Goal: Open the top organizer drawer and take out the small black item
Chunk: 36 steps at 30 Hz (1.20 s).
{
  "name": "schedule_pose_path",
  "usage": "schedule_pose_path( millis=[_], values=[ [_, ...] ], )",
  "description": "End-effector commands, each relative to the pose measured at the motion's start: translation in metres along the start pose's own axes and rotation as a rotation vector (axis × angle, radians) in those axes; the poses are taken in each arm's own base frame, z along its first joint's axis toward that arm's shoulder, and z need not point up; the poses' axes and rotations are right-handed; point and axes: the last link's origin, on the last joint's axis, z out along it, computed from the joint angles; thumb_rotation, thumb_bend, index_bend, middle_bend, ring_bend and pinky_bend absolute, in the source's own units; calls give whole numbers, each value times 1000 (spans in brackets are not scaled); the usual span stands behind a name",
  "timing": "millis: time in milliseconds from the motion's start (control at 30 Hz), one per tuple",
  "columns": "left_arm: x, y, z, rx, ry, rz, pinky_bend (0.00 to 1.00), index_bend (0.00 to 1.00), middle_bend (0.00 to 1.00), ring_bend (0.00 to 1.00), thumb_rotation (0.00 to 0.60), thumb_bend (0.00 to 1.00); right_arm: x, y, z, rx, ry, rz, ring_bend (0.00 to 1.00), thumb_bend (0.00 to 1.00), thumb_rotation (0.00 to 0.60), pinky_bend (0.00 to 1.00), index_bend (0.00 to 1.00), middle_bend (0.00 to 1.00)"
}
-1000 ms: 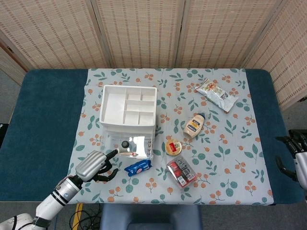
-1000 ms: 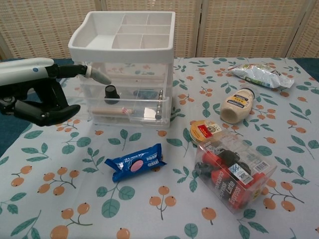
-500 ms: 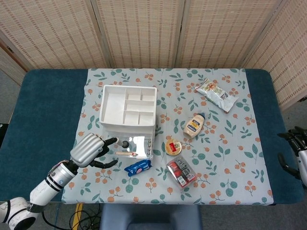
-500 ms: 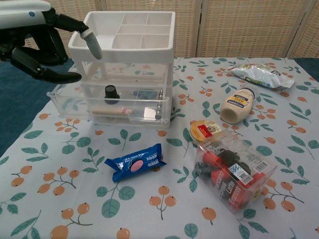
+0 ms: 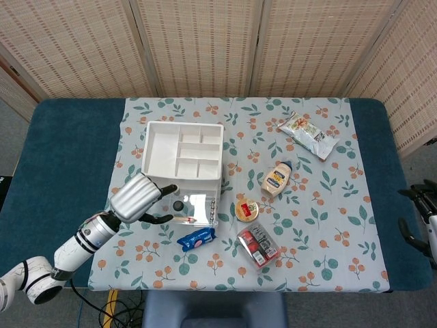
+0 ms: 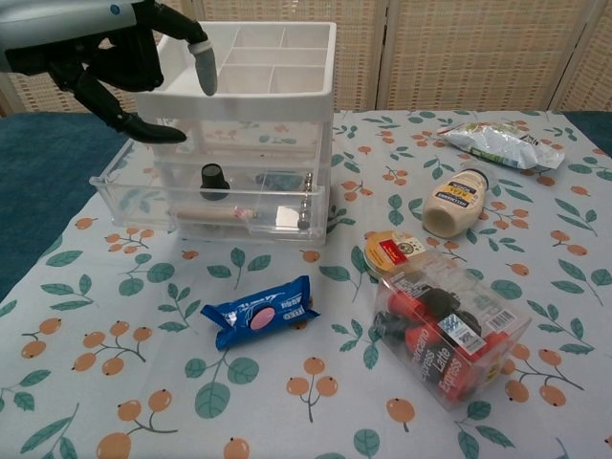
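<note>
The organizer (image 5: 182, 152) (image 6: 239, 88) has a white compartment tray on top and clear drawers below. One clear drawer (image 5: 188, 213) (image 6: 124, 186) is pulled out toward me. In it stands the small black item (image 5: 178, 206) (image 6: 212, 178), beside a thin stick. My left hand (image 5: 138, 198) (image 6: 120, 59) hovers above the drawer's left end, by the organizer's left front corner. Its fingers are apart and it holds nothing. One fingertip (image 6: 205, 72) points down in front of the white tray. My right hand (image 5: 422, 213) hangs at the far right table edge, holding nothing.
A blue cookie pack (image 5: 196, 238) (image 6: 258, 311) lies in front of the drawer. A round tin (image 5: 246, 208) (image 6: 395, 251), a clear box of red packs (image 5: 257, 246) (image 6: 447, 328), a mayonnaise bottle (image 5: 276, 179) (image 6: 456, 207) and a snack bag (image 5: 308, 134) (image 6: 501, 144) lie to the right.
My left hand rose a little higher beside the drawer and moved in over the drawer's left end, near the organizer's corner. The right hand slid slightly further right.
</note>
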Motion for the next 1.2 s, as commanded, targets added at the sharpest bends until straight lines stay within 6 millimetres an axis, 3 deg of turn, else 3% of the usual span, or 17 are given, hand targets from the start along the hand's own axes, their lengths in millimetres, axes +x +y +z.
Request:
schedule_pose_path(
  millis=[33, 433, 1200],
  values=[
    [-6, 2, 9, -60, 24, 102, 1000, 412, 1000, 1000, 600, 189, 0, 0, -1, -3, -2, 0, 152, 430, 600, 238, 226, 305],
    [-22, -3, 22, -133, -36, 234, 1000, 430, 1000, 1000, 600, 190, -2, -1, -4, -7, -10, 3, 152, 430, 600, 238, 226, 305],
    [-32, -4, 30, -120, -111, 268, 1000, 455, 1000, 1000, 600, 196, -8, 0, -2, -14, -25, 11, 152, 430, 600, 238, 226, 305]
  ],
)
